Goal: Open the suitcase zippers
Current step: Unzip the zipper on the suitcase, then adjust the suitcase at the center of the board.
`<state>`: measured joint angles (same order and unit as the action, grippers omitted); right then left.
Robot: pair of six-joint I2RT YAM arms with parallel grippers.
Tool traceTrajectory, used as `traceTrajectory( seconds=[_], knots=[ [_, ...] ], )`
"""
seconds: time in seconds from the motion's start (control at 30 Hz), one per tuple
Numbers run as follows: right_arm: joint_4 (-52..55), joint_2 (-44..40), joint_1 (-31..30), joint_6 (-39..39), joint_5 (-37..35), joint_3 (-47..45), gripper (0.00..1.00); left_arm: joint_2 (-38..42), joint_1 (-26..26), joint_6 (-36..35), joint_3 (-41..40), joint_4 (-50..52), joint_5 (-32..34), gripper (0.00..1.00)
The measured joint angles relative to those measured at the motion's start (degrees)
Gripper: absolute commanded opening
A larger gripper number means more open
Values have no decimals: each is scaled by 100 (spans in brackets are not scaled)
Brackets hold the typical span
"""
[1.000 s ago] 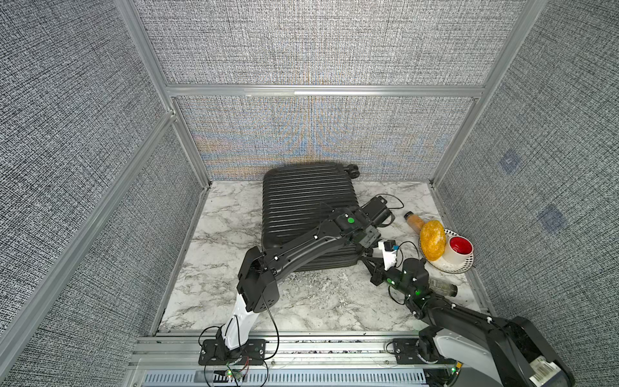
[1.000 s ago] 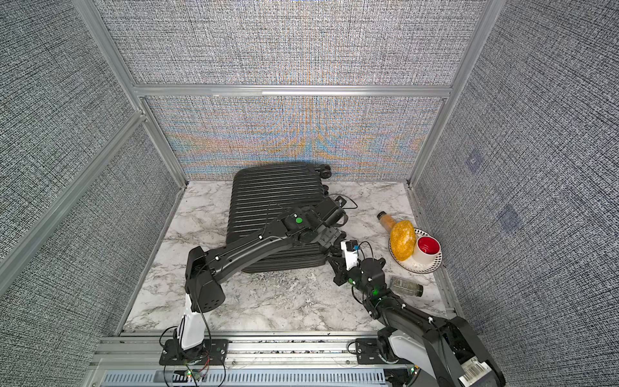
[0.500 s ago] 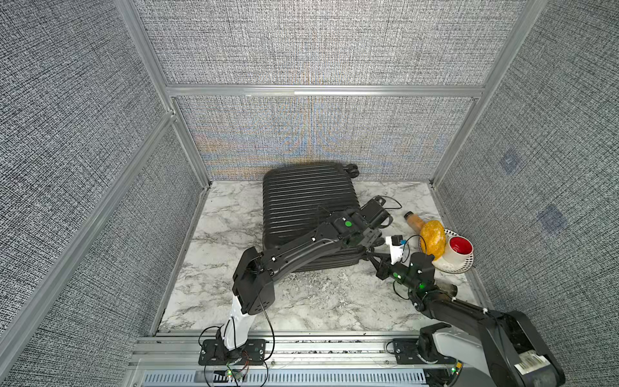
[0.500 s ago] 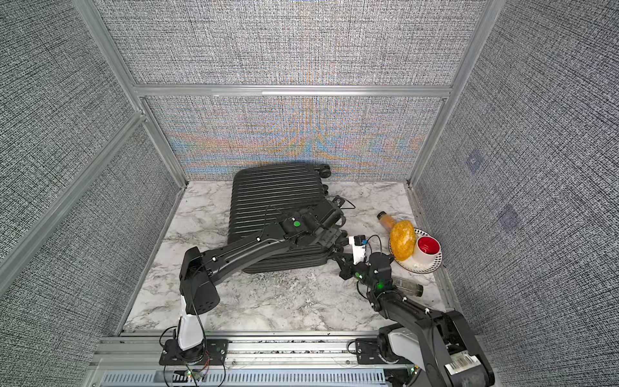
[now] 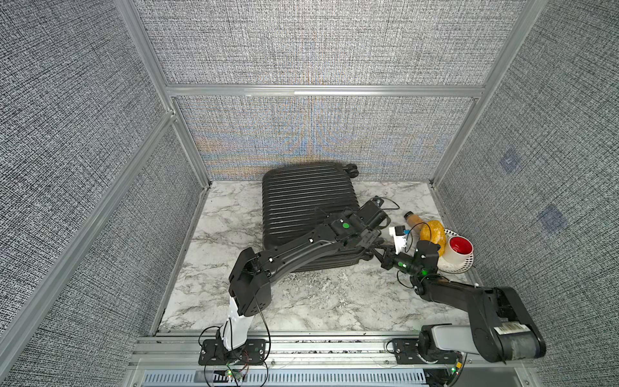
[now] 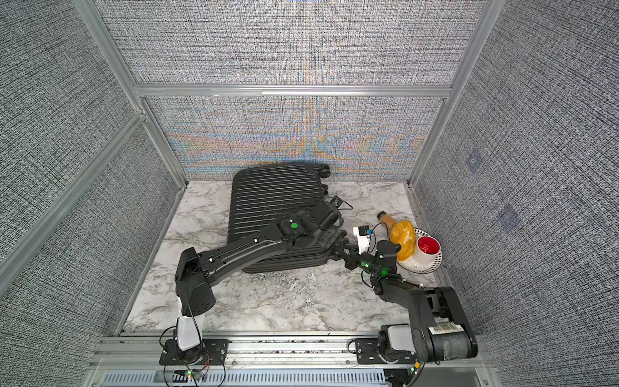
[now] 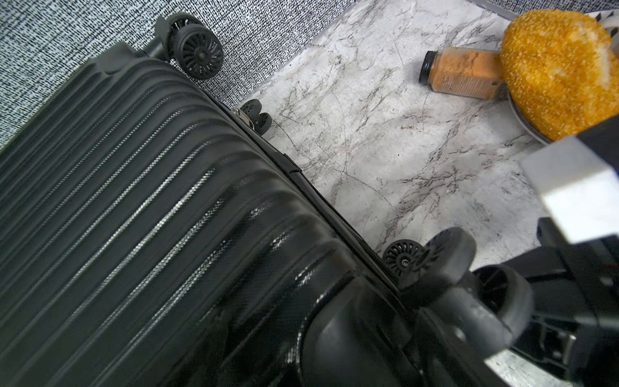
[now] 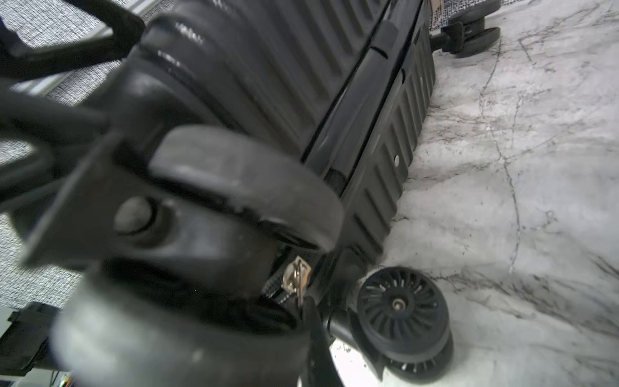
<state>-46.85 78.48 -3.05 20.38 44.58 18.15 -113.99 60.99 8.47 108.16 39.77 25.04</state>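
The black ribbed suitcase (image 5: 308,201) (image 6: 278,197) lies flat at the back of the marble table. My left gripper (image 5: 370,241) (image 6: 331,239) hangs open over its near right corner, the shell (image 7: 134,201) close beneath; its fingers are hidden. The zippers' track (image 7: 375,254) runs along the seam toward the corner wheel (image 7: 402,258). My right gripper (image 5: 378,251) (image 6: 341,251) (image 8: 306,308) is at that same corner, low by the wheels. It is shut on a small metal zipper pull (image 8: 296,276), with zipper teeth (image 8: 274,281) just beside it.
A spice jar (image 5: 413,217), a yellow spongy lump (image 5: 433,234) and a red-lined white cup (image 5: 459,248) on a plate (image 5: 462,266) crowd the right edge behind my right arm. Textured walls enclose three sides. Bare marble (image 5: 318,295) lies in front of the suitcase.
My right wrist has swung to the right and farther back around the suitcase's corner, the gripper staying shut at the seam. The left arm has hardly moved.
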Motion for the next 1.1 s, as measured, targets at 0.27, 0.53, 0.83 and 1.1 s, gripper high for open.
traceTrajectory(
  seconds=[0.27, 0.53, 0.83, 1.1],
  knots=[
    [72, 881, 354, -262, 787, 879, 0, 199, 7, 7, -195, -7, -120, 87],
    [-197, 977, 208, -299, 560, 802, 0, 466, -4, -61, -264, 752, -13, 89],
    [-299, -149, -387, -138, -391, -205, 0, 2277, -50, 662, -1241, 741, 175, 92],
    [-114, -1130, -1556, 72, -898, -778, 0, 4378, -682, 1644, -3528, 282, 625, 92]
  ],
)
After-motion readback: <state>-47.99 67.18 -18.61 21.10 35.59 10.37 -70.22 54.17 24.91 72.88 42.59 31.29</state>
